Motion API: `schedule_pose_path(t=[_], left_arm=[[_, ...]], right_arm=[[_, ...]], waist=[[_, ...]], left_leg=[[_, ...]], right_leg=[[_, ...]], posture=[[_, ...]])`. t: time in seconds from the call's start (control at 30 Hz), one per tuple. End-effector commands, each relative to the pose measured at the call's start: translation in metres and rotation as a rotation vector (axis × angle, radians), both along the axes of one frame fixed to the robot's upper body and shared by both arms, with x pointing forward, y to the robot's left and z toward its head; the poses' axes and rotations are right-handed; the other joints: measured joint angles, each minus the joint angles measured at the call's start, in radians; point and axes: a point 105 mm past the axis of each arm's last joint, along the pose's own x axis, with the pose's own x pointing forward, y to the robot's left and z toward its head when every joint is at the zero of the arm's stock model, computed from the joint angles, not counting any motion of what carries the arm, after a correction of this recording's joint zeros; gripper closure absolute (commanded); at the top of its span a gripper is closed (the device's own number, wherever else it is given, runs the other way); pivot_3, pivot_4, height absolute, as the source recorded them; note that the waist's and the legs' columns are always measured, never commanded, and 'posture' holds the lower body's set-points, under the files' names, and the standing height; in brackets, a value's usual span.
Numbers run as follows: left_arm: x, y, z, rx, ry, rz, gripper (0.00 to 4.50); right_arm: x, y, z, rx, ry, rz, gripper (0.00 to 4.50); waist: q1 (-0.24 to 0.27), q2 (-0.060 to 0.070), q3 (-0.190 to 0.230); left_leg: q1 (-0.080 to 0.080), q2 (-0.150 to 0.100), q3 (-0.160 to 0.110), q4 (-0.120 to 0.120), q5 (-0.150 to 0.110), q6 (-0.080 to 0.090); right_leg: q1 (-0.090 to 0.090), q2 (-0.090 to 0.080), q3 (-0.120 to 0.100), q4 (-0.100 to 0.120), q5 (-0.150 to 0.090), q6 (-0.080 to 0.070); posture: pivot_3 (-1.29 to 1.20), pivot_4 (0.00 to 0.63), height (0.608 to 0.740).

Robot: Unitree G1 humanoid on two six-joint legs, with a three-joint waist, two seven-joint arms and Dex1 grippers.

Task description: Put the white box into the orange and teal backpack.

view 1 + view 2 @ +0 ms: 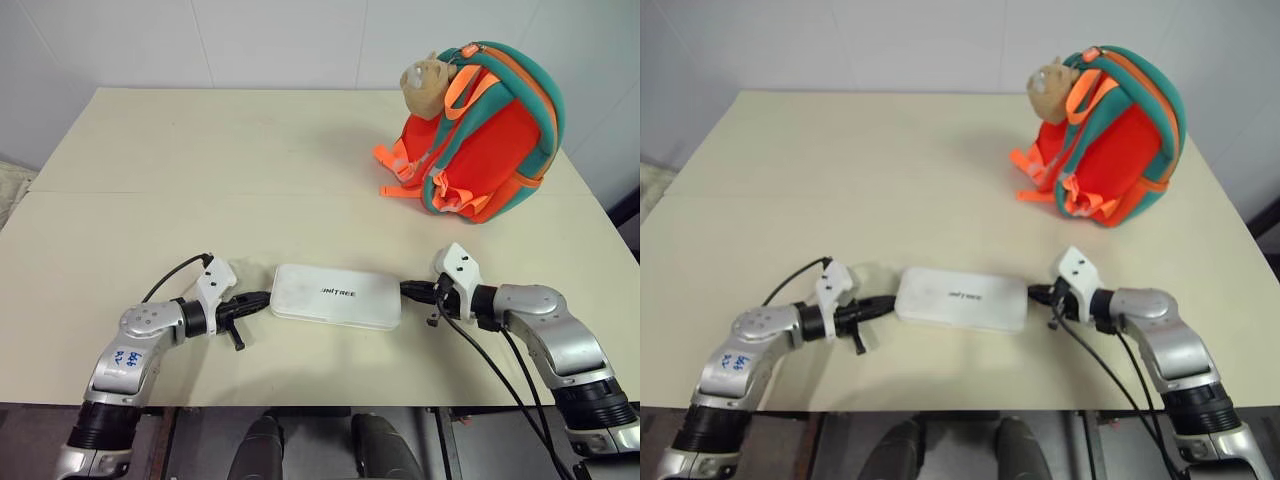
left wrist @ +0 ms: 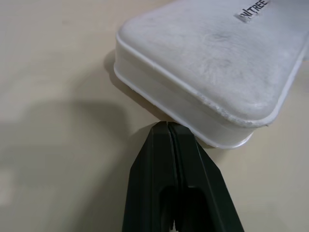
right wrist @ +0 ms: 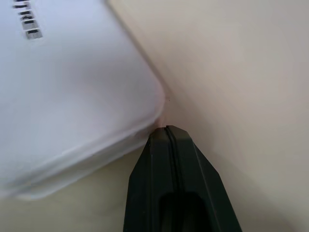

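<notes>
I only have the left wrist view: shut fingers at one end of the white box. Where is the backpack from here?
Observer: The orange and teal backpack stands at the far right of the table, well clear of the white box.
Operator: And the other arm?
Observer: The right gripper is at the box's opposite end, fingers shut, tips at the box's edge; the left gripper mirrors it.
Operator: Is the backpack open?
Observer: I cannot tell. It shows its strap side, with a tan plush toy at the top, and no opening in sight.
</notes>
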Motion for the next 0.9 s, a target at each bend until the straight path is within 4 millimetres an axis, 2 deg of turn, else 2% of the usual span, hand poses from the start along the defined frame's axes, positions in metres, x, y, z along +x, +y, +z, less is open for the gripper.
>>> schedule_pose_path(t=[0.03,0.43,0.63,0.67,0.77,0.9], left_arm=[[-0.006,-0.006,0.001,-0.014,0.008,-0.011,4.48],[-0.012,-0.002,-0.001,0.016,0.033,0.006,4.48],[-0.01,0.028,0.002,0.107,0.07,0.02,4.48],[-0.006,0.04,0.002,0.146,0.089,0.035,4.48],[0.006,0.07,0.007,0.191,0.145,0.077,3.9],[0.013,0.072,0.015,0.077,0.249,0.056,2.74]], right_arm=[[0.002,0.004,0.007,0.0,-0.036,0.04,4.5],[0.011,-0.003,0.015,0.01,-0.065,0.048,4.5],[0.01,-0.021,0.036,0.001,-0.127,0.029,4.5],[0.011,-0.028,0.041,-0.016,-0.139,0.009,4.5],[0.008,-0.044,0.049,-0.057,-0.113,-0.014,3.91],[-0.002,-0.043,0.059,-0.034,-0.045,-0.006,2.54]], waist=[[0.0,0.0,0.0],[0.0,0.0,0.0],[-0.004,0.0,0.0],[-0.003,0.0,0.0],[-0.003,0.0,0.0],[-0.009,0.0,0.0]], left_leg=[[0.0,0.0,0.0,0.0,0.0,0.0],[0.0,0.0,0.0,0.0,0.0,0.0],[0.0,0.0,0.0,-0.001,0.0,0.0],[0.0,0.0,0.0,-0.001,0.0,0.0],[0.001,0.0,0.0,0.0,0.0,0.0],[0.001,0.0,0.001,0.001,0.0,0.001]], right_leg=[[0.0,0.0,0.0,0.0,0.0,0.0],[0.0,0.0,0.0,0.0,0.0,0.0],[0.0,0.0,0.0,0.0,-0.001,-0.002],[0.0,0.0,0.0,0.0,-0.003,-0.006],[0.0,0.0,0.0,0.0,-0.007,-0.014],[0.0,0.0,0.001,0.001,-0.008,-0.016]], posture=[[0.0,0.15,0.74],[0.0,0.15,0.74],[0.0,0.15,0.74],[0.0,0.15,0.74],[0.0,0.15,0.74],[0.0,0.15,0.74]])
